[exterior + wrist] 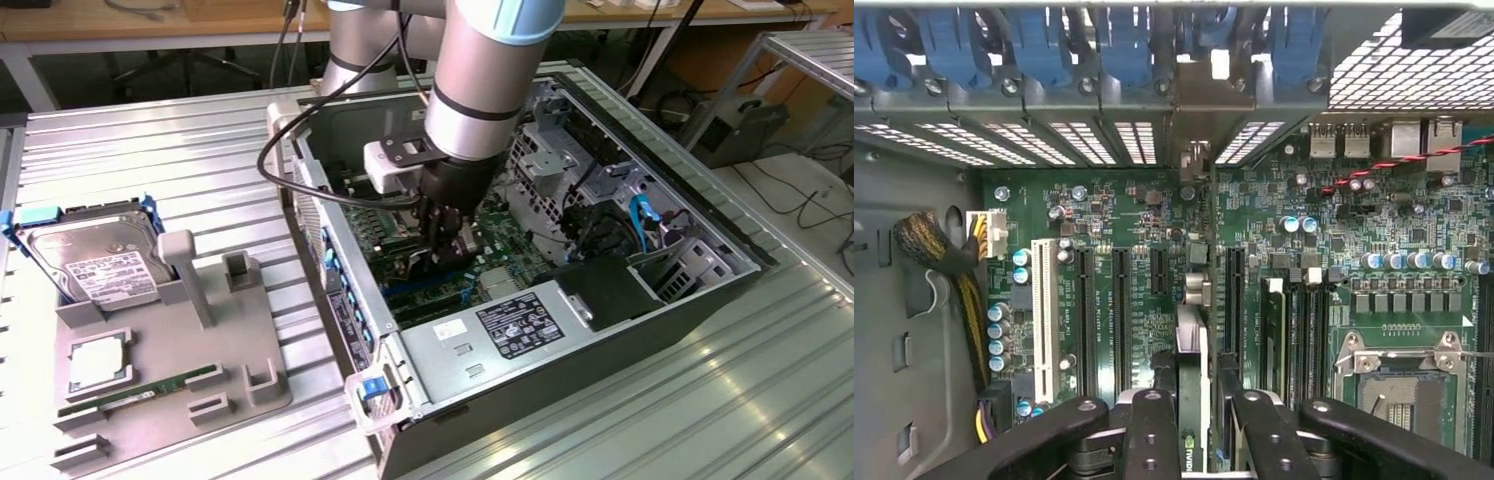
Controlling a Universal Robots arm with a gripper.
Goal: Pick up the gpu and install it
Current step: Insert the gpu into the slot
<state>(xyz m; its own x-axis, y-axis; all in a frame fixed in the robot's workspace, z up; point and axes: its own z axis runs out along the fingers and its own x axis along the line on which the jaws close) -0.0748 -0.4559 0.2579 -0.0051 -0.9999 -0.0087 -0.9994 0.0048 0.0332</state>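
**Black card held edge-on above the green motherboard**

Green motherboard lies flat inside the open computer case, which rests on its side so the slots face upward to the arm. The gripper reaches down into the case over the middle of the motherboard. In the wrist view its two fingers are closed on the gpu, a thin black card seen edge-on and standing perpendicular to the motherboard, so that its lower edge can meet a slot. The card hangs in line with the long expansion slots and points toward the perforated rear bracket openings of the case; whether its edge already touches a slot cannot be told. Outside the case, on the grey fixture tray, sit the hard drive and the green memory stick, untouched.
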